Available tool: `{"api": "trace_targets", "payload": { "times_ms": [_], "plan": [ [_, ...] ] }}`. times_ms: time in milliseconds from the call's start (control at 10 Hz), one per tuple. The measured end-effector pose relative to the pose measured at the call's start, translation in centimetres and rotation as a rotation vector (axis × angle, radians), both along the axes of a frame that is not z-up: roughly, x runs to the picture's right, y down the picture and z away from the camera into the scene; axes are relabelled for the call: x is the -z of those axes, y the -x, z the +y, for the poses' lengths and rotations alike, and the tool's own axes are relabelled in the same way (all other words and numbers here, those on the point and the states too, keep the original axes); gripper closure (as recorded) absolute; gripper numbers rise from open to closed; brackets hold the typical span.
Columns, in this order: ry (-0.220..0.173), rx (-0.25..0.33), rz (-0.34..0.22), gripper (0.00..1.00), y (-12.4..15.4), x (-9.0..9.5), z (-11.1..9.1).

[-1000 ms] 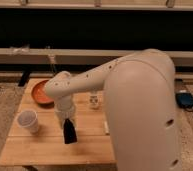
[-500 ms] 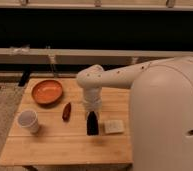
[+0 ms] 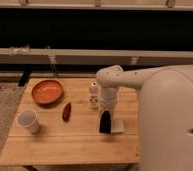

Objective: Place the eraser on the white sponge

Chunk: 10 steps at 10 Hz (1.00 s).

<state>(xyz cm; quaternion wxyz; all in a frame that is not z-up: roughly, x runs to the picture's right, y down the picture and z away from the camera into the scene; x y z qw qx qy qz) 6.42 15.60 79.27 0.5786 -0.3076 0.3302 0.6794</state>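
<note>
pincer (image 3: 106,113) holds eraser (image 3: 105,123) upright beside white sponge (image 3: 118,125).

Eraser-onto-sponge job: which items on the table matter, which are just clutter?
In play:
eraser, black block, upright below the gripper
white sponge, right beside the eraser

Clutter:
orange bowl, back left
white cup, front left
dark-red oblong
small white bottle, left of the arm

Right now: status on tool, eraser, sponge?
Tool above table's right side, on eraser. Eraser upright at sponge left edge, not flat on it. Bottle close behind.
</note>
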Motion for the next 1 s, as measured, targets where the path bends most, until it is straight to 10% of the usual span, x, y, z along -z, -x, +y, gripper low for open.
{"api": "trace_targets", "payload": {
  "times_ms": [500,1000],
  "plan": [
    [0.029,-0.035,0.069,0.29,-2.9,-0.6,1.9],
    [0.013,-0.071,0.119,0.20,-5.2,-0.3,1.6]
  ]
}}
